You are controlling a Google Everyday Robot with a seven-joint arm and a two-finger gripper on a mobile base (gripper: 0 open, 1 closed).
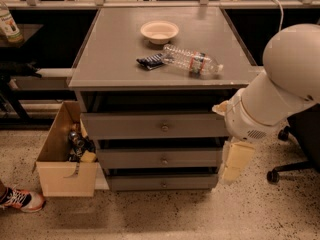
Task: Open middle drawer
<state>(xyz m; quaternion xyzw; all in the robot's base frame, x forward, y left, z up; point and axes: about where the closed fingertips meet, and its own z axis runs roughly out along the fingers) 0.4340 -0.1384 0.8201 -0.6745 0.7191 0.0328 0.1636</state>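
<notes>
Clearly the reaching step is in hand: the gripper [234, 162], a cream-coloured piece hanging below the big white arm [280, 86], sits just off the right end of the middle drawer [135, 159], apart from its knob [164, 160]. The gripper is open. The middle drawer lies in the grey cabinet [100, 44] between the top drawer [125, 125] and the bottom drawer [140, 183], and looks shut. To do this well, I judge the gripper must travel left along the panel to the small round knob at its centre, line up at the knob's height so it does not catch the knobs above or below, close around it squarely, and then pull straight out. A skewed pull would likely bind the drawer. Its front panel faces the camera, out over the speckled floor, and its long axis runs level from left to right, parallel to the cabinet's front edge; the pull should go at a right angle to that line. On the top, a bowl [159, 31], a plastic water bottle [192, 61] and a dark packet [150, 61] could shift if the cabinet is jerked. A cardboard box [60, 176] stands against the left side.
</notes>
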